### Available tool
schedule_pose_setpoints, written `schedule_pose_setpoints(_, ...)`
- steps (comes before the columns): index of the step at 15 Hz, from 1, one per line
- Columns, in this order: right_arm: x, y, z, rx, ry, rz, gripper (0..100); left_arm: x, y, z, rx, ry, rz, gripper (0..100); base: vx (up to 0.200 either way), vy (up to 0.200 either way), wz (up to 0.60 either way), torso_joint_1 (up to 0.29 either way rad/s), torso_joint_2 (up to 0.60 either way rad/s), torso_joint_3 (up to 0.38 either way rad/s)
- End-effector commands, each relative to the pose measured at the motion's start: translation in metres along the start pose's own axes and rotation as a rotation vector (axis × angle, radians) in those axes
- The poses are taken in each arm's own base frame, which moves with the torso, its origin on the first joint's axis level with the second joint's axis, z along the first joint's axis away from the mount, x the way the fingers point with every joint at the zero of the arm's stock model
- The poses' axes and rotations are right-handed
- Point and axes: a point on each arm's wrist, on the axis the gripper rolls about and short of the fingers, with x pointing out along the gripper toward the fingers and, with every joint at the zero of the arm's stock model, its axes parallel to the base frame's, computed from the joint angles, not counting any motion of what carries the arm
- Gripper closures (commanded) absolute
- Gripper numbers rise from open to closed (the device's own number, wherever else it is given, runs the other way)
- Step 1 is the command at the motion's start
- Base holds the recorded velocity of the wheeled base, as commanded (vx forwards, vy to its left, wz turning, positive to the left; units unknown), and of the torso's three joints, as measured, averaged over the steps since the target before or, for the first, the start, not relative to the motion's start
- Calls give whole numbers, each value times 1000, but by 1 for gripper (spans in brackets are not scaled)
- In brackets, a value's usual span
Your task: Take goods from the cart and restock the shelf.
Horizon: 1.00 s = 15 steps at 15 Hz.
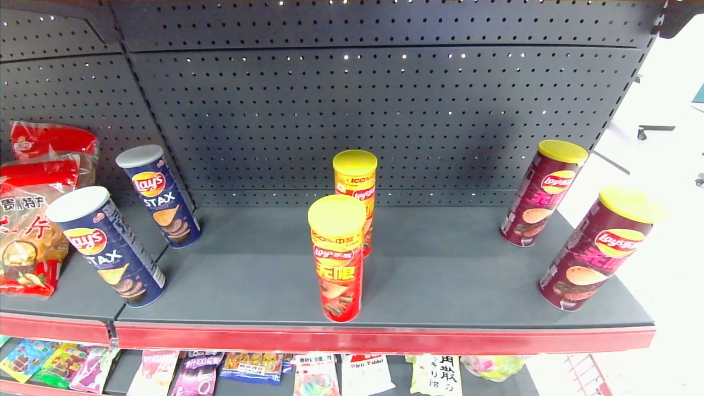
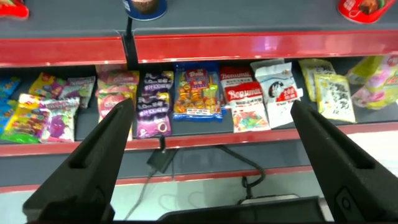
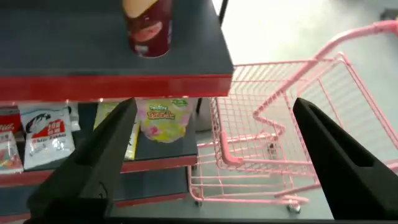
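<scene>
Holds nothing in the right gripper [image 3: 214, 102], fingers spread wide, low by the right end of the shelf [image 3: 74, 37]. Faces the pink cart [image 3: 286, 61] just beyond, nearer this arm than the left gripper [image 2: 211, 102], likewise open and empty. Cannot tell the goods inside or their long axis.

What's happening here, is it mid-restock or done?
Neither arm is holding anything at this moment. The left gripper and right gripper are both open, hanging in front of the lower shelves. Six chip cans stand on the shelf: two blue cans on the left, two red cans in the middle and two maroon cans on the right. The pink cart sits off the shelf's right end, and no goods show in the visible part.
</scene>
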Motion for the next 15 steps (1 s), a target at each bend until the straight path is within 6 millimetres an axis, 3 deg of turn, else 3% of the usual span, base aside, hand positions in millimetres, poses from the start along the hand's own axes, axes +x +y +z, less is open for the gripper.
schedule_pose_setpoints(1, -5, 1, -19, 13, -89, 29, 0, 1, 0, 0, -7, -3, 1, 0, 0, 0, 0, 0, 0, 0)
schedule_pose_setpoints(2, -5, 1, -19, 43, -86, 25, 0, 3, 0, -1, -8, -13, -3, 0, 0, 0, 0, 0, 0, 0)
schedule_pose_setpoints(5, -4, 0, -21, 277, -73, -44, 0, 25, -4, -5, -17, -268, -101, 0, 0, 0, 0, 0, 0, 0)
schedule_pose_setpoints(7, -2, 0, -18, 207, -135, -30, 0, 26, -4, -6, -8, -265, -109, 0, 0, 0, 0, 0, 0, 0)
schedule_pose_setpoints(9, 6, 6, -23, 146, -212, 161, 0, 27, -3, -7, -11, -263, -89, 0, 0, 0, 0, 0, 0, 0)
schedule_pose_setpoints(11, 6, 7, -23, 163, -203, 168, 0, 27, -2, -6, -16, -267, -54, 0, 0, 0, 0, 0, 0, 0)
schedule_pose_setpoints(15, 6, 1, -24, 244, -197, -59, 0, 27, 0, -6, -14, -274, 48, 0, 0, 0, 0, 0, 0, 0)
